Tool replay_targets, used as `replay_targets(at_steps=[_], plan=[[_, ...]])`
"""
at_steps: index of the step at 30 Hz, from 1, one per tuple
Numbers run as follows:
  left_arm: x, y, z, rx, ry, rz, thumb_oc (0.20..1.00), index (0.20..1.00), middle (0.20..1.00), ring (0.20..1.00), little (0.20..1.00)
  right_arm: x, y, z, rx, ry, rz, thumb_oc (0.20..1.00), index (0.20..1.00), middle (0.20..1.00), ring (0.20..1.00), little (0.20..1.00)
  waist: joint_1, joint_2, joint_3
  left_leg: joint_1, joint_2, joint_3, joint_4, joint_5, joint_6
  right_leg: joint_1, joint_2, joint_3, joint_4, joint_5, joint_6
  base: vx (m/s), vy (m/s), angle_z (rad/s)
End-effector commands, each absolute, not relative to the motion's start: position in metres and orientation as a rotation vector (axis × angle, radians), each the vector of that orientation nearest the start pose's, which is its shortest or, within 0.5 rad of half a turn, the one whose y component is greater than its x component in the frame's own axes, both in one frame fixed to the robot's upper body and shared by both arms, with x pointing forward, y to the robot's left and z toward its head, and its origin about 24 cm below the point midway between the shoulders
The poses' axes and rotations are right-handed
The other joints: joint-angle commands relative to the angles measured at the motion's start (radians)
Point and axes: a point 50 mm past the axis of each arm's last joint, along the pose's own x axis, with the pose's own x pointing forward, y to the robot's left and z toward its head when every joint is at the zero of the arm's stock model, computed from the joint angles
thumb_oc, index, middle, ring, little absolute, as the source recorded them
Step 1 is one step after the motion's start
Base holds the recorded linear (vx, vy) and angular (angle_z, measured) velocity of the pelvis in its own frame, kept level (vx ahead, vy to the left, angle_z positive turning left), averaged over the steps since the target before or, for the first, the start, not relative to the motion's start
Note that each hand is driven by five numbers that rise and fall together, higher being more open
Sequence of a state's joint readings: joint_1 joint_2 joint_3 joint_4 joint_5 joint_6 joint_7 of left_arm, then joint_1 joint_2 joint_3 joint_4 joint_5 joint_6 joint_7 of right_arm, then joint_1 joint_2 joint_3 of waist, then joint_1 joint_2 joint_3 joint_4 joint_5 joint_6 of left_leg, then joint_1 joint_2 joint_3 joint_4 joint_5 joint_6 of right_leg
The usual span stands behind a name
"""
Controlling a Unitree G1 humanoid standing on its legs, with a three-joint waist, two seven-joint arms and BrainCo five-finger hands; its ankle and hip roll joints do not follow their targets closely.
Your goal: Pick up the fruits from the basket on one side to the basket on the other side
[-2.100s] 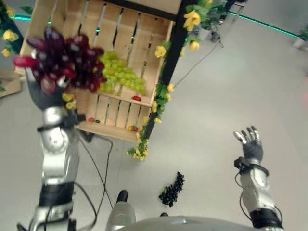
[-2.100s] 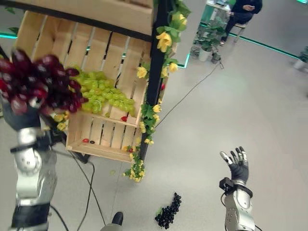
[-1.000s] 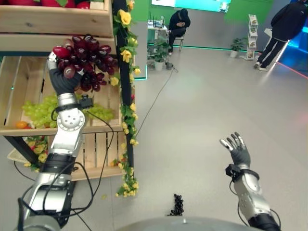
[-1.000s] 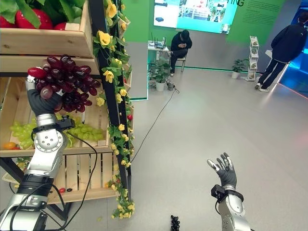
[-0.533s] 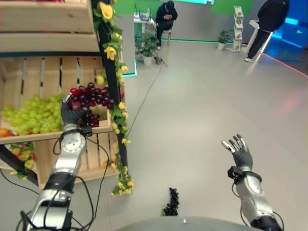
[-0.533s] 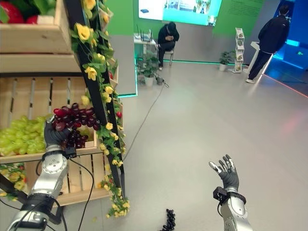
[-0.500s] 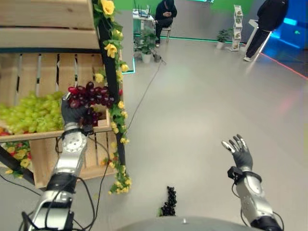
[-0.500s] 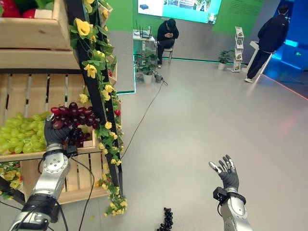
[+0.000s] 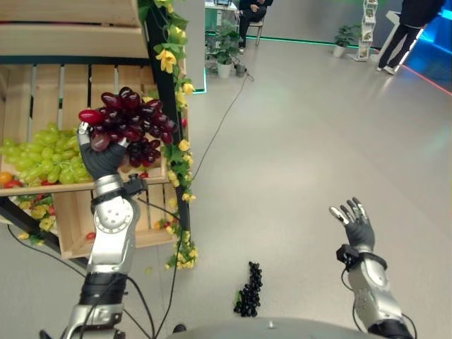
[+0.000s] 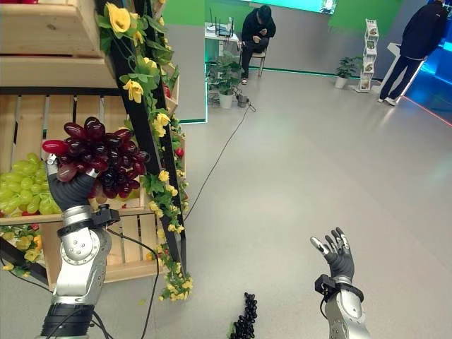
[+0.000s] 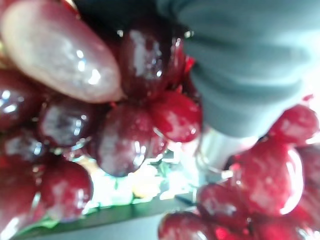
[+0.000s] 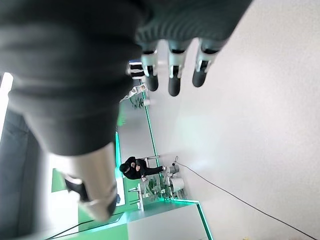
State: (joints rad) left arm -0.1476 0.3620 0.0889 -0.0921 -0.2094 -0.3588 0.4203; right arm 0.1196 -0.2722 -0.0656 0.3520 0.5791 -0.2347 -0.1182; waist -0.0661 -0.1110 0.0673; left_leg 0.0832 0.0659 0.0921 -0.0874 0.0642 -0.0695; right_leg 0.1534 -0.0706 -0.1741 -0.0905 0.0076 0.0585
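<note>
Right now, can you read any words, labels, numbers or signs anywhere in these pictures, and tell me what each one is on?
None can be read.
Bright wall screen behind the seated person: too small and cut off.
White leaflet stand on the grey floor: print too small.
Wooden slatted crates: no lettering shows.

My left arm and right arm: silver-grey shells with black bands. Left hand and right hand: dark ribbed covers, silver dark-tipped fingers.
</note>
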Motion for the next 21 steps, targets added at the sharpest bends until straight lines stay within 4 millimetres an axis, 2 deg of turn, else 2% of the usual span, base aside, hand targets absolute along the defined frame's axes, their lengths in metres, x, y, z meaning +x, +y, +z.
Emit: replay_targets(at_steps=[1, 12, 15, 16, 18, 21], plan=[[0.257, 0.233, 0.187, 0.063, -0.831, 0.368, 0.2, 0.2, 0.2, 0.2, 0.2, 0.219, -0.267, 0.003, 0.244, 0.007, -0.416, 1.0, 1.0, 1.0, 1.0, 1.0, -0.006, -0.01, -0.029, 0.023, 0.019, -0.03, 0.098, -0.159, 0.012, -0.009, -0.03, -0.031, 0.139, -0.157, 0.046, -0.01, -0.003, 0.04], [0.259, 0.234, 0.192, 0.08, -0.843, 0.368, 0.2, 0.2, 0.2, 0.2, 0.2, 0.219, -0.267, 0.001, 0.242, 0.017, -0.414, 1.0, 1.0, 1.0, 1.0, 1.0, -0.009, -0.009, -0.035, 0.024, 0.02, -0.032, 0.094, -0.157, 0.012, -0.007, -0.027, -0.033, 0.136, -0.157, 0.046, 0.0, -0.001, 0.02], [0.262, 0.235, 0.188, 0.096, -0.812, 0.37, 0.2, 0.2, 0.2, 0.2, 0.2, 0.219, -0.268, 0.001, 0.24, 0.018, -0.411, 1.0, 1.0, 1.0, 1.0, 1.0, -0.012, -0.008, -0.038, 0.027, 0.02, -0.03, 0.092, -0.157, 0.012, -0.007, -0.026, -0.032, 0.135, -0.157, 0.046, 0.0, 0.0, 0.0], [0.27, 0.237, 0.18, 0.125, -0.756, 0.371, 0.2, 0.2, 0.2, 0.2, 0.2, 0.219, -0.268, 0.002, 0.236, 0.02, -0.406, 1.0, 1.0, 1.0, 1.0, 1.0, -0.016, -0.005, -0.042, 0.03, 0.02, -0.027, 0.09, -0.156, 0.012, -0.005, -0.026, -0.03, 0.133, -0.156, 0.047, 0.0, 0.0, 0.0], [0.275, 0.239, 0.178, 0.147, -0.733, 0.374, 0.2, 0.2, 0.2, 0.2, 0.2, 0.22, -0.267, 0.002, 0.234, 0.022, -0.402, 1.0, 1.0, 1.0, 1.0, 1.0, -0.018, -0.004, -0.043, 0.032, 0.02, -0.026, 0.088, -0.156, 0.012, -0.004, -0.026, -0.03, 0.132, -0.155, 0.048, 0.0, 0.0, 0.0], [0.296, 0.246, 0.175, 0.184, -0.656, 0.412, 0.2, 0.2, 0.2, 0.2, 0.2, 0.225, -0.265, 0.004, 0.221, 0.023, -0.374, 1.0, 1.0, 1.0, 1.0, 1.0, -0.031, 0.002, -0.049, 0.038, 0.021, -0.021, 0.084, -0.153, 0.011, -0.002, -0.026, -0.025, 0.129, -0.154, 0.049, 0.0, 0.0, 0.0]])
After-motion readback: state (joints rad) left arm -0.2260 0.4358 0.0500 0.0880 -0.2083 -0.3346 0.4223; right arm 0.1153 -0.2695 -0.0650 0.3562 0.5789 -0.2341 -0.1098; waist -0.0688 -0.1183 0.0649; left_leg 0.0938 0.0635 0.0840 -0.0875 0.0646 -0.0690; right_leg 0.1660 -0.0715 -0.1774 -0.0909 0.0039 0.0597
